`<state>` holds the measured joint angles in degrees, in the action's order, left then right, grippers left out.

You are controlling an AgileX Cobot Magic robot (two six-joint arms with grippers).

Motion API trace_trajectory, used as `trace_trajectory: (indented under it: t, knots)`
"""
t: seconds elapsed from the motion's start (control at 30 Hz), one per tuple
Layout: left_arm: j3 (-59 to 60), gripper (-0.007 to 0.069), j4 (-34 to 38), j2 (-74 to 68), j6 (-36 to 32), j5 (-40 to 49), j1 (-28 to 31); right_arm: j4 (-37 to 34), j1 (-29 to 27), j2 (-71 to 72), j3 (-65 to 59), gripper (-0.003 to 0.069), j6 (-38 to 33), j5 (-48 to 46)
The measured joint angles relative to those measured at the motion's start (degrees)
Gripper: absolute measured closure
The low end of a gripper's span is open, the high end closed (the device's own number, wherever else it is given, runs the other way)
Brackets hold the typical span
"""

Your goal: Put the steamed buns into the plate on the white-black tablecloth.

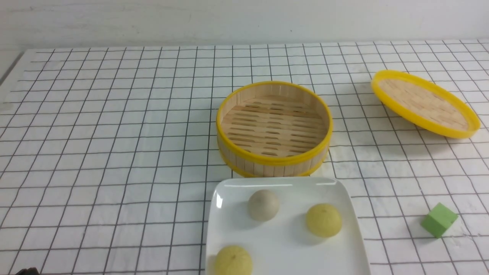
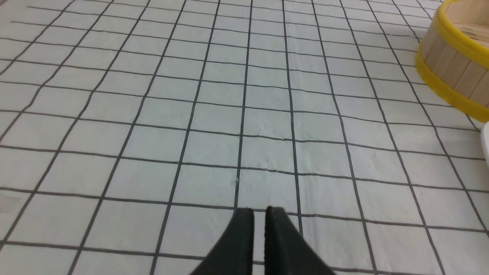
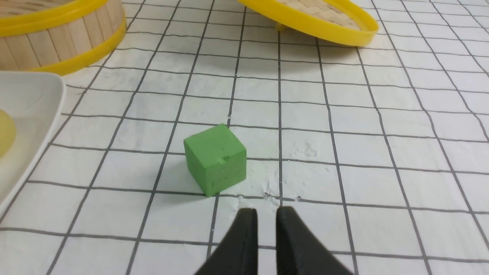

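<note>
Right claw [image 3: 267, 210] parted just a crack, nothing in it, and all three small round dome-shaped buns [image 1: 324, 220] sit inside the glossy white plate's rim [image 1: 353, 214], off to that claw's left, no reach needed

left end effector [image 2: 259, 210] — fingertips slightly parted, holding nothing; right end effector [image 3: 266, 210] — fingertips a little apart, also empty.

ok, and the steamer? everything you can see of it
The round bamboo steamer with yellow rims sits upright and lidless beyond the white rounded-square plate, on the white cloth with black grid lines. Pale slatted wall, yellow bands at top and base, slotted woody floor, no buns inside. No gripper touches it.
</note>
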<state>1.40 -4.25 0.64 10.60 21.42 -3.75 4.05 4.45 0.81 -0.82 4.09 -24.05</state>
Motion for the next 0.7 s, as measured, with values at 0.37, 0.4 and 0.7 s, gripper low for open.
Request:
trace_trajectory:
  t: [0.37,0.4,0.7]
  knots:
    - [0.0,0.0547,-0.6,0.0,0.0,0.1,0.0,0.0,0.0,0.0,0.0,0.0545,0.0,0.0]
    - [0.0,0.0545,-0.6,0.0,0.0,0.1,0.0,0.0,0.0,0.0,0.0,0.0544,0.0,0.0]
    - [0.0,0.0535,-0.8,0.0,0.0,0.1,0.0,0.0,0.0,0.0,0.0,0.0536,0.0,0.0]
